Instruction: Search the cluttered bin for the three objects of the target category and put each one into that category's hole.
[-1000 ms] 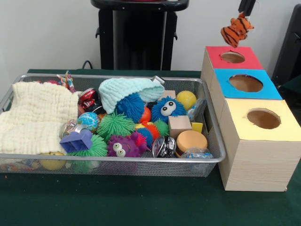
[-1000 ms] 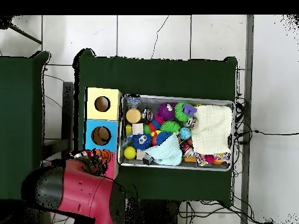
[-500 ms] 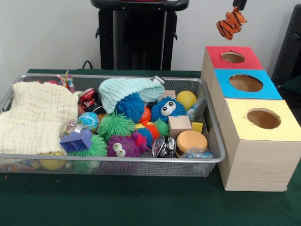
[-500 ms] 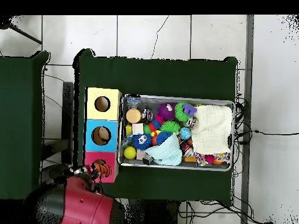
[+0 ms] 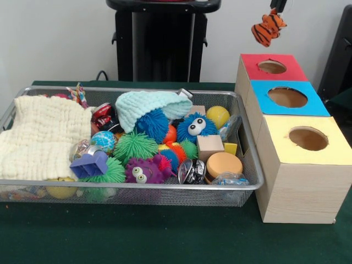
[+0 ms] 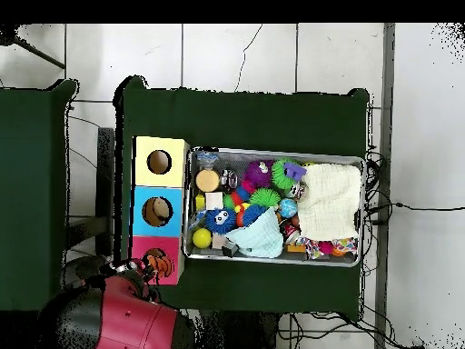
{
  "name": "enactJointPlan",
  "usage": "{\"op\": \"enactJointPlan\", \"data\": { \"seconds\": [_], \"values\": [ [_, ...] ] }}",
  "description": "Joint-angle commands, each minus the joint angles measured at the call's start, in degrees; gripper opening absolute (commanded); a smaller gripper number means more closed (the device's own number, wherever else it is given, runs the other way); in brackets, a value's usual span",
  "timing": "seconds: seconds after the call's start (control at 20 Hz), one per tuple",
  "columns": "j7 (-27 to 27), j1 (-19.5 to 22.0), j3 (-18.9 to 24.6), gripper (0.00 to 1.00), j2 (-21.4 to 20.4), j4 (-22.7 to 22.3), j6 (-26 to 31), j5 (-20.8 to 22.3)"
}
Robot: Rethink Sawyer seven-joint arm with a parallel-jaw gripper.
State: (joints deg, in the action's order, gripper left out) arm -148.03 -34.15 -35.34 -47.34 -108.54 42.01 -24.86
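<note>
An orange and black striped tiger plush (image 5: 268, 28) hangs in the air above and a little behind the hole of the red-topped box (image 5: 286, 72). My gripper (image 5: 276, 5) shows only its tips at the top edge and is shut on the plush. In the overhead view the tiger plush (image 6: 160, 264) sits over the red-topped box (image 6: 169, 245), at the end of the red arm (image 6: 113, 315). The wire bin (image 5: 132, 190) holds several spiky balls, a blue googly-eyed furry ball (image 5: 196, 127) and a purple one (image 5: 142, 171).
A blue-topped box (image 5: 311, 105) and a yellow-topped box (image 5: 335, 153) stand in a row in front of the red one, right of the bin. A cream cloth (image 5: 41, 136) fills the bin's left end, and a mint knitted hat (image 5: 144, 106) lies behind the balls.
The tiger plush has risen and shifted slightly left in the front view, mostly in the first half second. In the overhead view the arm has drawn back toward the picture's bottom.
</note>
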Motion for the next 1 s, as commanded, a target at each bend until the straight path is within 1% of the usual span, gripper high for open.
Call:
{"op": "enactJointPlan", "data": {
  "seconds": [0.05, 0.2, 0.4, 0.6, 0.75, 1.0],
  "values": [
    [-12.85, 1.59, 3.62, 0.00, 1.69, -3.41, -4.20, -2.05],
    [-13.41, 1.40, 4.51, 0.00, 3.24, -3.75, -6.22, -2.47],
    [-14.65, 1.19, 6.80, 0.00, 7.04, -4.76, -12.71, -3.65],
    [-15.81, 0.39, 7.74, 0.00, 10.02, -4.82, -16.45, -4.62],
    [-16.32, -0.50, 7.85, 0.00, 12.02, -4.58, -18.26, -5.61],
    [-16.32, -1.59, 7.75, 0.00, 13.99, -4.33, -19.44, -7.21]
  ]
}}
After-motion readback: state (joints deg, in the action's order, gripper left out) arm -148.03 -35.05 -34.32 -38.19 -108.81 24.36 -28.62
